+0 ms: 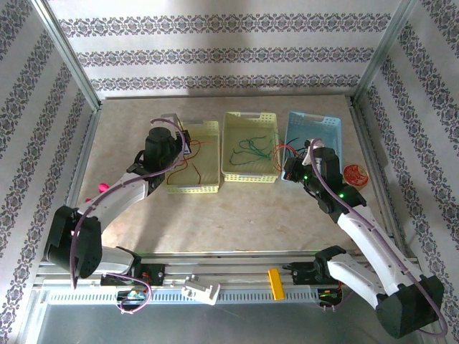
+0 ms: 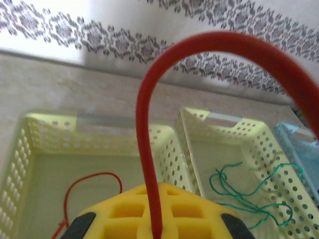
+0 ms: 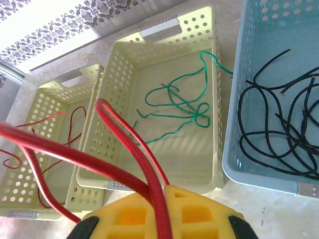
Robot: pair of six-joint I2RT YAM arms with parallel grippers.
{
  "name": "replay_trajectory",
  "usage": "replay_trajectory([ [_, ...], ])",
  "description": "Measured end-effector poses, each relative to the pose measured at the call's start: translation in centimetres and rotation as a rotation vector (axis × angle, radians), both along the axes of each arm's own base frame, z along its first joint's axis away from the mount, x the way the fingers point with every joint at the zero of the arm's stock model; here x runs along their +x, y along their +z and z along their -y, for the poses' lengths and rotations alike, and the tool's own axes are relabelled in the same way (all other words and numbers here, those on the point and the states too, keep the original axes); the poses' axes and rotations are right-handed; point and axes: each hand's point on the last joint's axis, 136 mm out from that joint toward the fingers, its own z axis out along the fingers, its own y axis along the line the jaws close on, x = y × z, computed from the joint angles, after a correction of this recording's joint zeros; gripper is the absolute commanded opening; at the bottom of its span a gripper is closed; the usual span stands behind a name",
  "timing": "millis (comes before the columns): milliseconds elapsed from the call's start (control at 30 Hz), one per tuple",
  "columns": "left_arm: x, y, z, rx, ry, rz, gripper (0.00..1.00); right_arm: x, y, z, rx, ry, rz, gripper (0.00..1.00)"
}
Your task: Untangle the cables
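Your left jaws are clenched on the red cable (image 2: 143, 124). It rises from the seam between the two waffle-moulded yellow pads (image 2: 124, 209) and bends over in a smooth, glossy arch. The jaws hang over the left basket (image 1: 195, 188), a pale yellow plastic tray with perforated walls and a flat floor. A thinner-looking red curl lies loose on that floor; you cannot tell whether it belongs to the same strand.

Your right jaws are likewise clamped on red cable (image 3: 60, 152). In the right wrist view several round, shiny red strands fan out from between the yellow pads (image 3: 199, 219) and run left toward the left basket, one of them forming a narrow hairpin loop. From above, those jaws sit at the near left corner of the blue basket (image 1: 326, 123).

The green cable (image 3: 199, 114) lies in the middle basket (image 3: 218, 124), which is also pale yellow and hole-punched. It is a thin, wiry squiggle with a small knot-like loop, and one end reaches up the right wall. The black cable (image 3: 279, 124) is a matte, springy tangle of overlapping curves on the floor of the blue basket, with its cut ends showing. All three baskets stand side by side, close together, on the mottled beige desk (image 1: 237, 222).
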Motion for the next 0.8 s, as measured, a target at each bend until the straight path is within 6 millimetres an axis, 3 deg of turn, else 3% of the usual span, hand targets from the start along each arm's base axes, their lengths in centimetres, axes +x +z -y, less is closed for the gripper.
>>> replay_trajectory([
  [133, 0.5, -2.5, 0.5, -0.022, 0.004, -0.064, 0.00, -0.1, -0.1, -0.2, 0.000, 0.007, -0.002, 0.00],
  [167, 0.6, -3.1, 0.6, -0.022, 0.005, -0.079, 0.05, -0.1, -0.1, -0.3, 0.000, 0.010, -0.004, 0.00],
  [233, 0.5, -4.6, 0.9, -0.012, 0.007, -0.120, 0.32, -0.1, -0.3, -0.5, 0.000, 0.018, -0.010, 0.00],
  [267, 0.4, -5.4, 1.0, -0.001, 0.006, -0.145, 0.53, -0.1, -0.4, -0.6, -0.001, 0.023, -0.014, 0.00],
  [300, 0.2, -6.3, 1.2, 0.014, 0.002, -0.173, 0.68, -0.1, -0.5, -0.7, -0.002, 0.029, -0.018, 0.00],
  [400, -0.3, -7.7, 2.0, 0.070, -0.014, -0.220, 0.85, -0.2, -1.0, -1.4, -0.002, 0.051, -0.036, 0.00],
  [467, -0.6, -7.3, 2.7, 0.126, -0.022, -0.213, 0.91, -0.2, -1.3, -1.8, -0.008, 0.067, -0.045, 0.00],
  [600, -1.0, -4.6, 3.3, 0.237, 0.019, -0.134, 0.97, -0.2, -1.3, -3.1, -0.018, 0.110, -0.053, 0.00],
  [667, -1.4, -3.1, 1.9, 0.252, 0.085, -0.111, 0.97, -0.2, -1.3, -3.7, -0.027, 0.135, -0.051, 0.00],
  [800, -2.1, -0.1, -3.0, 0.178, 0.249, -0.082, 0.97, -0.4, -1.3, -4.7, -0.034, 0.174, -0.054, 0.00],
])
